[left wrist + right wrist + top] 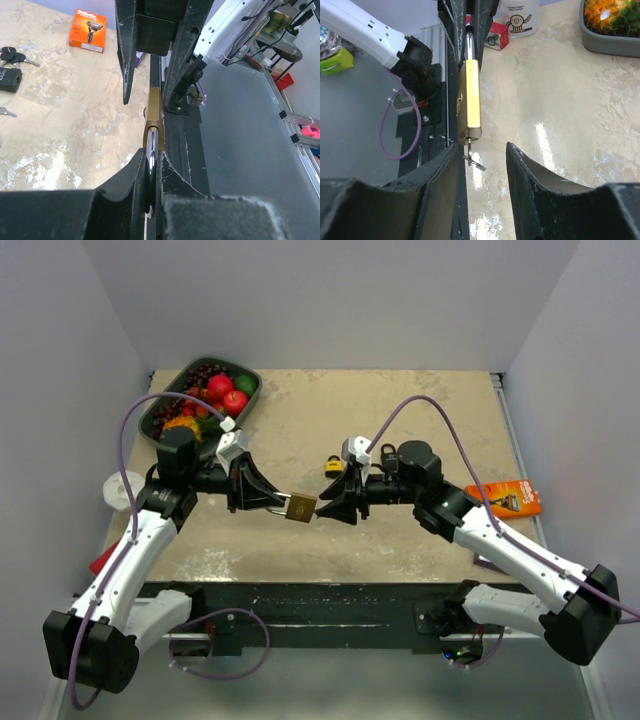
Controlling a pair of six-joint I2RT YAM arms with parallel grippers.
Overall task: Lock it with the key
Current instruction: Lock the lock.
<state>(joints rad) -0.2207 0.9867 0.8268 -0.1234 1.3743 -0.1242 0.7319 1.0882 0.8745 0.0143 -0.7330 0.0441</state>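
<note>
Black mount rail [330,600] | padlock [301,507] held over mottled beige tabletop [300,410] | white walls [320,300]

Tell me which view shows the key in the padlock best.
Right wrist: the key sticks out of the padlock base, close up. Top external shows only the padlock; left wrist shows its shackle end, key hidden.

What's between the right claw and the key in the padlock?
Nothing visible. The key sticks out of the brass padlock, already inside the gap of the open right claw. The left claw is shut on the shackle.
</note>
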